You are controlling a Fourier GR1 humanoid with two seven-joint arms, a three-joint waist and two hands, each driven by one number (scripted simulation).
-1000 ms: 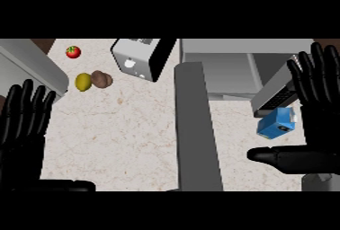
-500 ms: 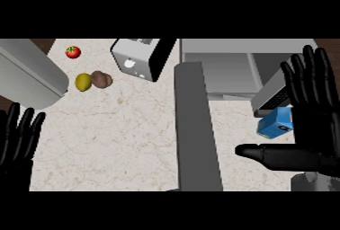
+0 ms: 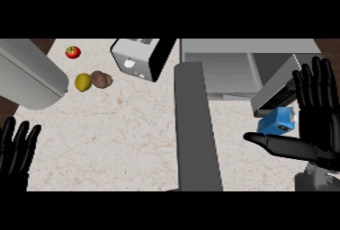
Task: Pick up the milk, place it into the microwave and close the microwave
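Left hand (image 3: pixel 16 155): fingers straight, resting at the lower left edge of the surface (image 3: pixel 119 130). Microwave (image 3: pixel 232 72): open, door (image 3: pixel 197 134) projecting forward. Milk (image 3: pixel 277 124): on the surface right of the door, just beside the right hand (image 3: pixel 319 121), whose fingers are spread wide, thumb extended below the carton.

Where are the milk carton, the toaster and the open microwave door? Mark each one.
milk carton (image 3: pixel 275 124), head view, on its blue side face.
toaster (image 3: pixel 131 63), head view, on its silver top.
microwave door (image 3: pixel 196 130), head view, on the middle of its grey panel.
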